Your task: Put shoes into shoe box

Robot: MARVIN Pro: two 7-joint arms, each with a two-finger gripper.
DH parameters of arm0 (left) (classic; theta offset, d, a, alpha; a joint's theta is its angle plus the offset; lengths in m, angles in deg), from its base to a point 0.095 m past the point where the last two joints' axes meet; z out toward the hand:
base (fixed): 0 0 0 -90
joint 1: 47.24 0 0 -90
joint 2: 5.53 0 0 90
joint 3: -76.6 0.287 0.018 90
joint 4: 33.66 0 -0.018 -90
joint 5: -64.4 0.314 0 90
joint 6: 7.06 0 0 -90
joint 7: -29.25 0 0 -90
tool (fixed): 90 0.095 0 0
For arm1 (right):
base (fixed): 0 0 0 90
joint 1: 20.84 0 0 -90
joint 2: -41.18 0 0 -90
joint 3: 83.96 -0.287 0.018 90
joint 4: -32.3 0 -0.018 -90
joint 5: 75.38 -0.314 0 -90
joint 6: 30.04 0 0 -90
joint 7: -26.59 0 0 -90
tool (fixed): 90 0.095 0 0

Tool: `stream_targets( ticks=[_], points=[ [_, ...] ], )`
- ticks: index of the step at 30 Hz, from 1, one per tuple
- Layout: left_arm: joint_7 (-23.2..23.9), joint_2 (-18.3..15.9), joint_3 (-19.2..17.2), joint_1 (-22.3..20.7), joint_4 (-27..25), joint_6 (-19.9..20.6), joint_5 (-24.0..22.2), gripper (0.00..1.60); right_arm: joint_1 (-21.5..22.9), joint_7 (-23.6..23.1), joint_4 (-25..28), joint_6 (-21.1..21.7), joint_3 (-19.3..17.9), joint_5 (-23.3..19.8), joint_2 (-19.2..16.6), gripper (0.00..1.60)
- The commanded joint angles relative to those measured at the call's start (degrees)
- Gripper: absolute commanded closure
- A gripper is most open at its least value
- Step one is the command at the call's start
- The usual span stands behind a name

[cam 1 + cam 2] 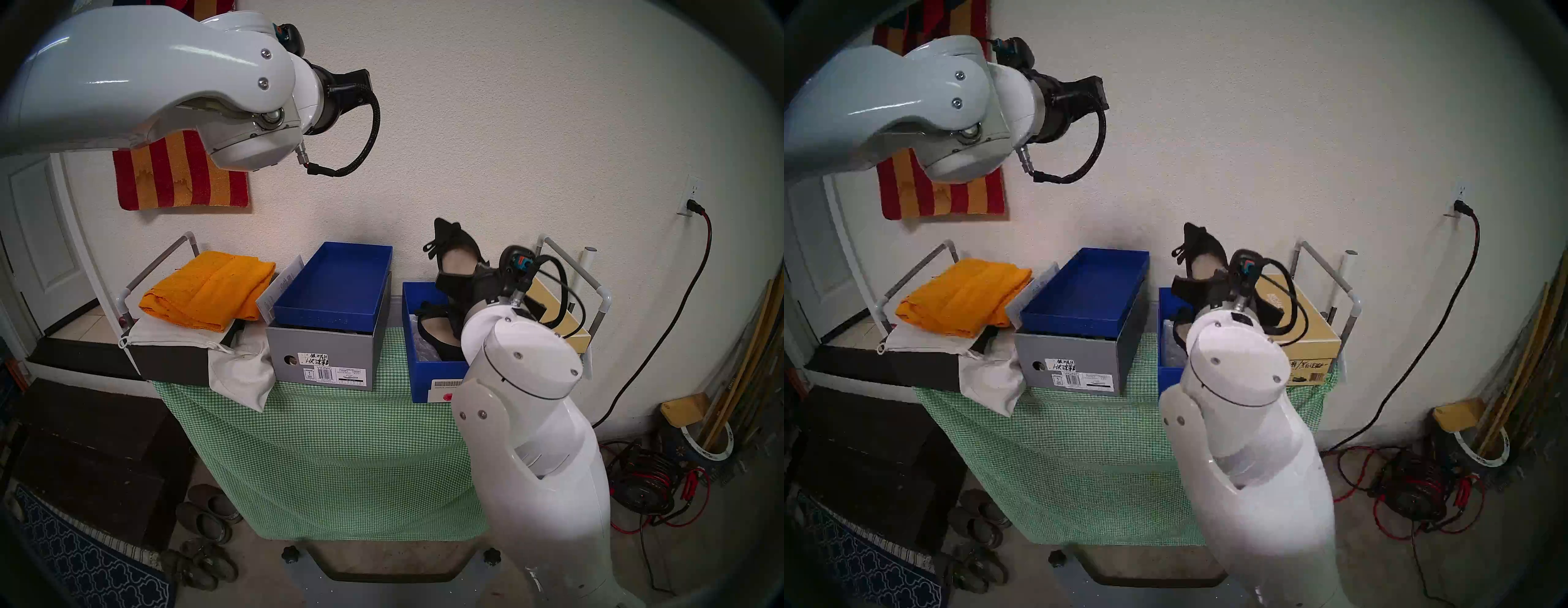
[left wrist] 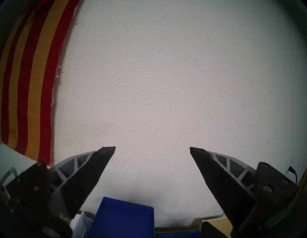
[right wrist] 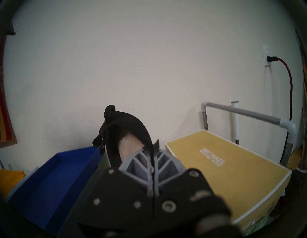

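White textured wall (image 1: 509, 127) stood behind; red-and-yellow striped cloth (image 1: 178, 178) hung on it. Outlet (image 1: 692, 199) held red cord. White door (image 1: 38, 242) at left.

Looks like a home garage: bare concrete floor, cord reel (image 1: 645, 479) at 4 o'clock, worn slip-ons (image 1: 208, 516) at 7 o'clock.

Bench draped in green checked cloth (image 1: 322, 446), bearing: folded orange towel (image 1: 208, 288); white bag (image 1: 242, 369); grey VIONIC box (image 1: 322, 356) topped by an upturned blue lid (image 1: 335, 284); tan box (image 1: 1310, 335) at right. Striped hanging (image 1: 178, 174) on wall; slip-ons (image 1: 208, 518) on floor.
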Motion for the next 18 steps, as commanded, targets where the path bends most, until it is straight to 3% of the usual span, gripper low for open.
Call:
stream_targets(
  ticks=[1,11,18],
  points=[
    [-0.2,0.3,-0.2,0.2,0.2,-1.1,0.4,0.00,-2.5,-1.5,-1.6,-4.6,-0.8,-0.8,-1.2,1.60],
    [-0.5,0.3,-0.3,0.3,0.1,-1.2,0.7,0.00,1.8,-6.9,-6.7,-8.2,-3.2,-2.8,-2.5,1.60],
    [-0.6,0.2,-0.4,0.4,0.1,-1.2,0.8,0.00,4.1,-7.6,-10.5,-8.2,-4.1,-4.1,-0.6,1.60]
  ],
)
